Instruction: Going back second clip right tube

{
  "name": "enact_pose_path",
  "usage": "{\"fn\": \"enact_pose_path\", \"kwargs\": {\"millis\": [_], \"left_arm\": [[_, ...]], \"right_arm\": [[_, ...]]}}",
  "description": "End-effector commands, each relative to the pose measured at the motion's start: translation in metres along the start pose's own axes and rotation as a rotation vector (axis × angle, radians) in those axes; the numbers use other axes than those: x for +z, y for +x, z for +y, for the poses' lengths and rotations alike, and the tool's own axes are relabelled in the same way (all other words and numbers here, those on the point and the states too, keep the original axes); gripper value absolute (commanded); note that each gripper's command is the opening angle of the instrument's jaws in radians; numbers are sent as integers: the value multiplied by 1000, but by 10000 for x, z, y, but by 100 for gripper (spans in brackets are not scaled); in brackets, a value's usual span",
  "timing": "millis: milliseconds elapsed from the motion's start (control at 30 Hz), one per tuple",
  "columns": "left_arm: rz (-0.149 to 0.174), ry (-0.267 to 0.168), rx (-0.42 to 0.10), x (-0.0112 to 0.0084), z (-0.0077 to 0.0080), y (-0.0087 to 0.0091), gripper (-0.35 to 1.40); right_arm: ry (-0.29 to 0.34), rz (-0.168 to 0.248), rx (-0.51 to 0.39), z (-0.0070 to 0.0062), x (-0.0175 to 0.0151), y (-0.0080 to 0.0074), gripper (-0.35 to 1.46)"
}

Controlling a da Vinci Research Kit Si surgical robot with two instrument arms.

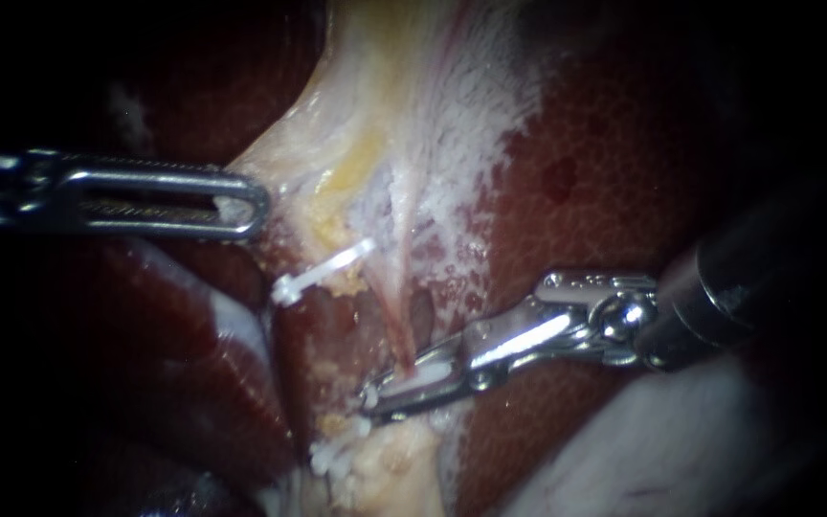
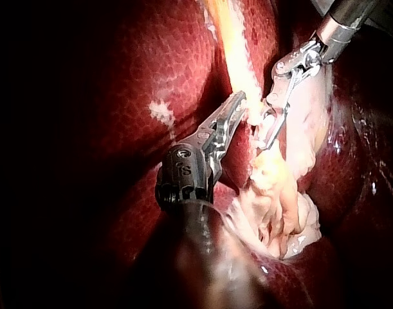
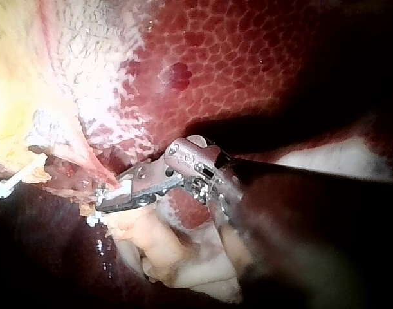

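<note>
Clip [image 1: 425, 371] is sitting at 6 o'clock, right instrument's [image 1: 382, 393] jaws pinching it onto the right tube [image 1: 397, 330]. Backing off isn't starting yet.

White clip [image 1: 425, 371] across lower end of thin pink right tube [image 1: 395, 321], tube taut, near-upright

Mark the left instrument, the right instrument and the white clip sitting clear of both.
left instrument [image 1: 249, 205]: endoscope view, jaw tips, shut on pale tissue [image 1: 291, 153].
right instrument [image 1: 375, 395]: endoscope view, jaw tips, shut on a held clip [image 1: 423, 372].
white clip [image 1: 323, 273]: endoscope view, middle of its bar.
</note>
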State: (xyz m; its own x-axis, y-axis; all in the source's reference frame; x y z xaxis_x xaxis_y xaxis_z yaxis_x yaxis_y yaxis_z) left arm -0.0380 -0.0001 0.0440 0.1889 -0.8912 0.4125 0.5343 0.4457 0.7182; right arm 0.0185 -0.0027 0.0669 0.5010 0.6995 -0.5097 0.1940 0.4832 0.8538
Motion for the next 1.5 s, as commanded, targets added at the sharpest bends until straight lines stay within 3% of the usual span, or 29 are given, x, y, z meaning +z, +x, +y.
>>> {"fn": "enact_pose_path", "kwargs": {"millis": [33,400,467,600,767,933,1133,1500], "left_arm": [[0,0,0,0,0,0,-35],[0,0,0,0,1,0,-35],[0,1,0,0,1,0,-35],[0,1,0,0,1,1,-35],[0,1,0,-1,1,1,-35],[0,1,0,-1,1,1,-35],[0,1,0,-1,1,1,-35],[0,1,1,-2,1,2,-35]], "right_arm": [[0,0,1,-1,0,0,-35],[1,0,1,-3,0,1,-35],[7,8,-33,-6,1,3,-35],[13,9,-138,-15,4,7,-1],[-9,24,-284,-16,7,11,35],[-37,37,-390,-16,7,12,49],[-135,72,-468,-15,10,14,60],[-138,74,-472,-25,-11,1,60]]}}
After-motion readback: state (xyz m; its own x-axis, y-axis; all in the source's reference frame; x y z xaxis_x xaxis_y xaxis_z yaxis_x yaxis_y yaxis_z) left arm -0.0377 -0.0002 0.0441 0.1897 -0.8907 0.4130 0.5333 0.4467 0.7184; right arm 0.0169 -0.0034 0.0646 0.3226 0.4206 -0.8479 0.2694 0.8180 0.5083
